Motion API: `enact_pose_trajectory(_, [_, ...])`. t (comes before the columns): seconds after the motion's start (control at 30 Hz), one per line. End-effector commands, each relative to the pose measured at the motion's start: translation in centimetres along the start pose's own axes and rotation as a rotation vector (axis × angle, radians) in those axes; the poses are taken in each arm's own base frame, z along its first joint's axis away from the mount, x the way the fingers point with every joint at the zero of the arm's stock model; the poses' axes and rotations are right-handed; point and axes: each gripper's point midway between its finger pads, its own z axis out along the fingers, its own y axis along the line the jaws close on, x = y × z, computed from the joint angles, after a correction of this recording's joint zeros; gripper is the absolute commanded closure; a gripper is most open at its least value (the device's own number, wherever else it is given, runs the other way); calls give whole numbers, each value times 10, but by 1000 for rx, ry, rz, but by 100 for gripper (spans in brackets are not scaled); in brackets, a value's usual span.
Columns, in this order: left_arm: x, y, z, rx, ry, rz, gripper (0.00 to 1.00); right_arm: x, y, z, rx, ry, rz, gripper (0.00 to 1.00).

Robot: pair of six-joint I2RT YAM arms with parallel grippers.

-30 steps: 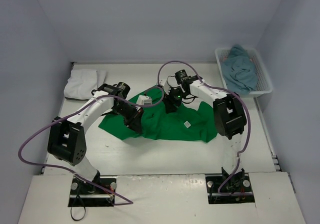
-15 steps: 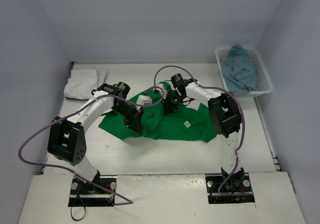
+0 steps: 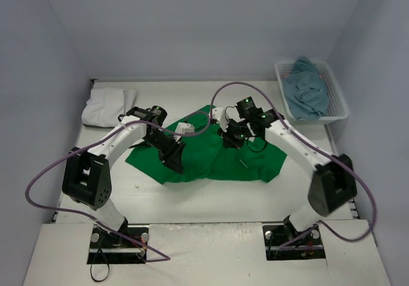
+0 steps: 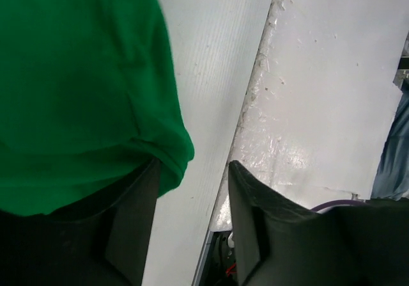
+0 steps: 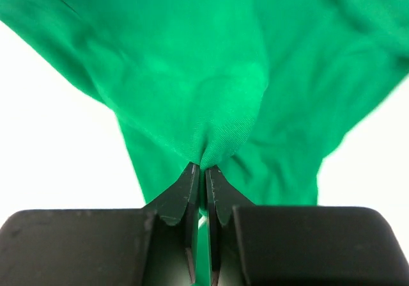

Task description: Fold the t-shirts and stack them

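at the upper left of the top view, a white t-shirt (image 3: 105, 105) lies folded on the table (image 3: 192, 199). right of it, the left gripper (image 3: 174, 160) sits at the lower left edge of the bright green t-shirt (image 3: 211, 167), jaws apart, the hem against one finger. at centre, the right gripper (image 3: 230, 137) has its jaws pinched on a fold of that shirt. at the upper right, a teal-blue t-shirt (image 3: 305, 93) fills the white basket (image 3: 335, 100).
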Motion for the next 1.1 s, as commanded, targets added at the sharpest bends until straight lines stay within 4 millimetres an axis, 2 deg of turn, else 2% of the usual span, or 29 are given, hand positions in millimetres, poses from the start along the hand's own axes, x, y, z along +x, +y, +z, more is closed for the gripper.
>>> enact_pose_trajectory(0.0, [-11, -9, -3, 20, -18, 41, 57, -11, 31, -33, 96, -9, -55, 100])
enact_pose_trajectory(0.07, [-11, -8, -4, 12, -16, 41, 55, -1, 50, -35, 106, 18, -44, 100])
enact_pose_trajectory(0.13, [-11, -7, -5, 1, -13, 44, 48, 4, 72, -31, 98, 49, -77, 100])
enact_pose_trajectory(0.2, [-9, -6, -6, -12, -10, 52, 47, 15, 100, -24, 56, 74, -80, 100])
enact_pose_trajectory(0.23, [-9, -6, -6, -16, -8, 53, 47, 17, 105, -21, 37, 80, -82, 100])
enact_pose_trajectory(0.33, [-6, -3, -8, -40, 0, 60, 47, 8, 110, -17, 35, 87, -79, 99])
enact_pose_trajectory(0.37, [-6, -3, -9, -52, 4, 65, 47, 9, 113, -14, 29, 100, -85, 80])
enact_pose_trajectory(0.4, [-5, -1, -10, -58, 4, 65, 47, 12, 114, -9, 59, 135, -120, 65])
enact_pose_trajectory(0.47, [-6, -1, -12, -73, 4, 73, 47, 20, 110, 2, 84, 199, -142, 45])
enact_pose_trajectory(0.57, [-2, 6, -19, -127, 14, 88, 47, 18, 98, 7, 126, 227, -177, 39])
enact_pose_trajectory(0.6, [-4, 11, -23, -152, 5, 98, 47, 9, 93, 5, 143, 212, -182, 38])
enact_pose_trajectory(0.73, [-19, 42, -60, -288, -109, 64, 47, -15, 79, 1, 178, 170, -197, 37])
enact_pose_trajectory(0.77, [-22, 57, -82, -339, -175, 15, 47, -20, 76, 0, 184, 162, -196, 37])
enact_pose_trajectory(0.83, [-34, 72, -111, -392, -280, -11, 47, -33, 70, -3, 195, 137, -197, 37])
enact_pose_trajectory(0.87, [-35, 88, -136, -441, -361, -46, 47, -36, 65, -4, 201, 130, -194, 37])
enact_pose_trajectory(0.93, [-30, 103, -161, -491, -430, -121, 47, -43, 58, -3, 206, 121, -191, 37])
enact_pose_trajectory(0.97, [-22, 114, -174, -517, -458, -163, 47, -52, 52, -5, 203, 94, -182, 37])
enact_pose_trajectory(1.03, [-14, 127, -180, -537, -467, -211, 47, -58, 45, 3, 179, 80, -159, 37])
enact_pose_trajectory(1.07, [-6, 134, -176, -528, -458, -240, 47, -68, 43, 3, 166, 54, -151, 37])
